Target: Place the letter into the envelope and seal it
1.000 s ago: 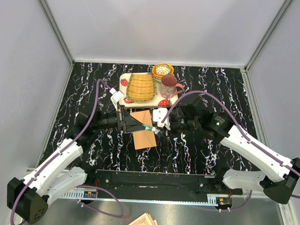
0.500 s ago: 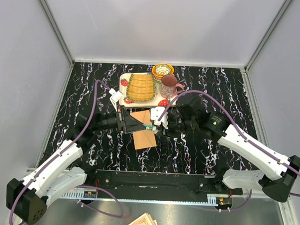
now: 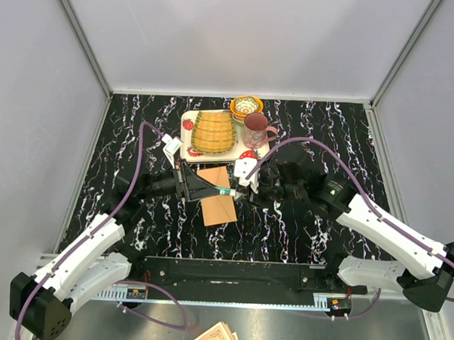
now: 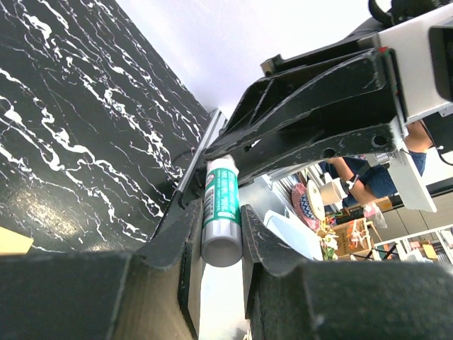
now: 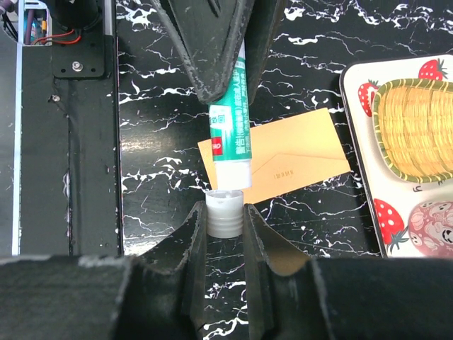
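The orange-tan envelope [image 3: 219, 209] lies flat on the black marbled table, under both grippers; it also shows in the right wrist view [image 5: 297, 152]. Above it, my left gripper [image 3: 217, 190] is shut on a green-and-white glue stick [image 4: 221, 205], held level. My right gripper [image 5: 225, 216] faces it and is shut on the stick's white ribbed cap [image 5: 225, 214]. The cap meets the tube's [image 5: 231, 134] white end; whether it is still seated I cannot tell. The letter is out of view.
A strawberry-print tray [image 3: 185, 127] just behind the envelope carries a woven basket [image 3: 213, 131] and a maroon mug [image 3: 256, 129], with a patterned bowl [image 3: 246, 106] behind. A stack of ornate-edged paper [image 3: 216, 339] lies past the near rail.
The right arm has shifted slightly beside the left gripper. Both grips are unchanged, and the envelope has not moved.
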Available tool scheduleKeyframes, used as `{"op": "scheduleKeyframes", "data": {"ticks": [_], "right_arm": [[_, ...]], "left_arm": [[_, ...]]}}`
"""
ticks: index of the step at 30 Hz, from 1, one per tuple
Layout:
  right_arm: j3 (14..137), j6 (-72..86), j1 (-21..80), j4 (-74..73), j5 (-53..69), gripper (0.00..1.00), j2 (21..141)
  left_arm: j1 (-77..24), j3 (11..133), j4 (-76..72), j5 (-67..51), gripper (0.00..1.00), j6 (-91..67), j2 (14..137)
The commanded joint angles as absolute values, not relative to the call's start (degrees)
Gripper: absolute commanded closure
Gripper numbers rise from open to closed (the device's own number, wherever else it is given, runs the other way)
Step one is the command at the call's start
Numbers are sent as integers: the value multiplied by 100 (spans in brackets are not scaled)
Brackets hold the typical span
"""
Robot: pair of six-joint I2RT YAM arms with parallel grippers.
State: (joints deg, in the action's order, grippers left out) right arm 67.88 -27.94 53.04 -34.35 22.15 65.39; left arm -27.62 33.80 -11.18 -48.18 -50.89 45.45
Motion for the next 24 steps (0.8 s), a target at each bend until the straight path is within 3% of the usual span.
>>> {"op": "scheduleKeyframes", "data": {"ticks": [1, 24], "right_arm": [[6741, -2690, 5361, -3032, 2355, 87, 6293], [6970, -2329, 5361, -2953, 2180, 89, 6592]], "left_arm": [[-2698, 3252, -1766, -4913, 100, -5396, 4562], [-2804, 3252, -1398, -4790, 100, -5159, 4465]]}}
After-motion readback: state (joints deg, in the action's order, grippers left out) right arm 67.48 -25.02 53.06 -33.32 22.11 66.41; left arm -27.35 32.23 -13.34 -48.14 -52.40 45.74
